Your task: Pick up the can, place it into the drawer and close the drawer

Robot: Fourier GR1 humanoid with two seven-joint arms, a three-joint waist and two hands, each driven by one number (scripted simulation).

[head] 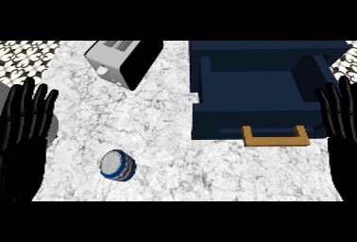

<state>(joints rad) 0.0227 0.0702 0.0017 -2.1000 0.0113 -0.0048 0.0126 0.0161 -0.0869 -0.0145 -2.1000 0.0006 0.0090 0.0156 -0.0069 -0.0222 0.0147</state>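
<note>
Inventory, left to right, each placed against the drawer (216, 125).

Left hand (28, 123): far left of drawer, fingers straight and apart, resting, holding nothing.

Can (116, 165): on counter (188, 165), well left of drawer, nearer the robot, untouched.

Appliance (122, 61): left of drawer, at counter's far edge.

Drawer: open, no can inside; handle (275, 137) faces the robot.

Right hand (340, 118): just right of drawer, fingers straight, resting, holding nothing.

Step, by judgement: pick-up not yet begun. Next move calls for a hand, likely the left, to reach the can and curl round it.
</note>
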